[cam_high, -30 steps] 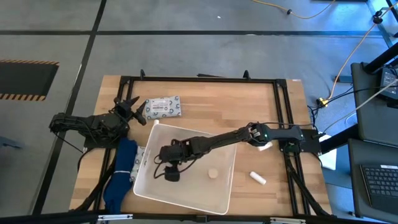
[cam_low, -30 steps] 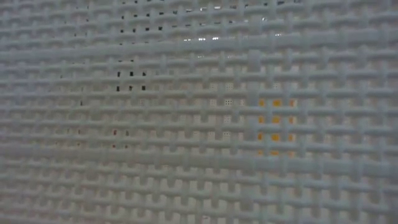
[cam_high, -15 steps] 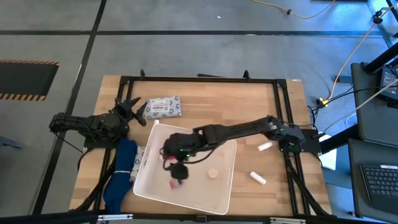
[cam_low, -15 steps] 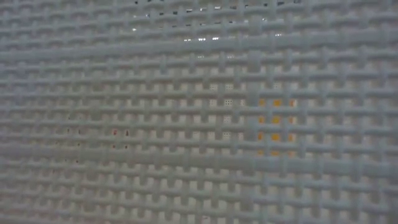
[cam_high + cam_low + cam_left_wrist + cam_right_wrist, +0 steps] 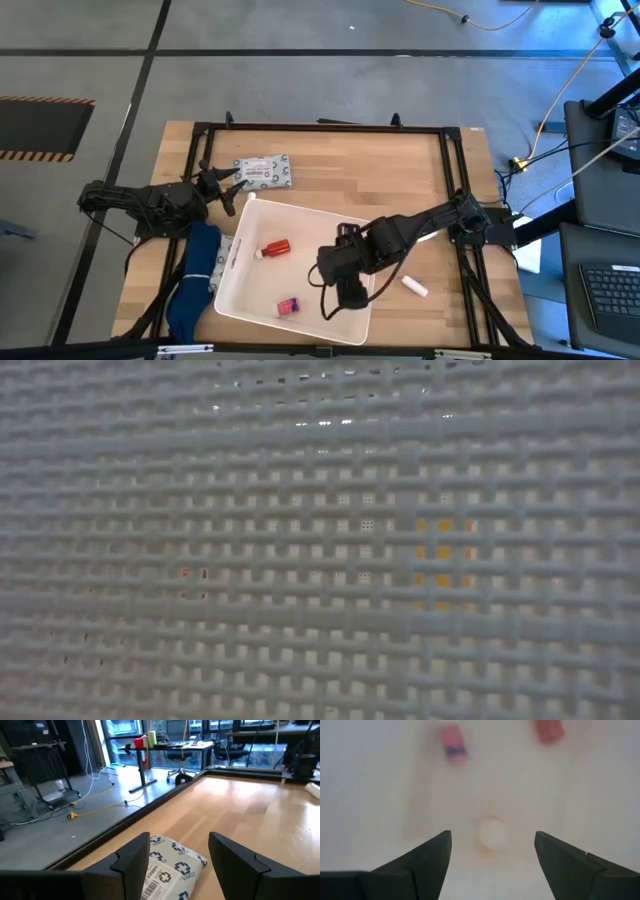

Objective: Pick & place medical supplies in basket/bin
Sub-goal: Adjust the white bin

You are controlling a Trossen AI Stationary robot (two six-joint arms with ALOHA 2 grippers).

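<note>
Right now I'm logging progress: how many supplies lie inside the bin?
3: red bottle mid-left, pink-capped vial at near wall, pale round item under the right gripper. The arm may hide more.

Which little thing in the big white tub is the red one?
The tiny red bottle, lying near the middle of the white tub. The other small thing, near the tub's front edge, is the pink-capped vial, pink rather than red.

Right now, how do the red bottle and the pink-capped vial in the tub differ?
The red bottle is red with a white cap and longer; the pink-capped vial is smaller, with a dark band. The bottle lies near the tub's middle, the vial by its near wall. Both lie on their sides, untouched.
</note>
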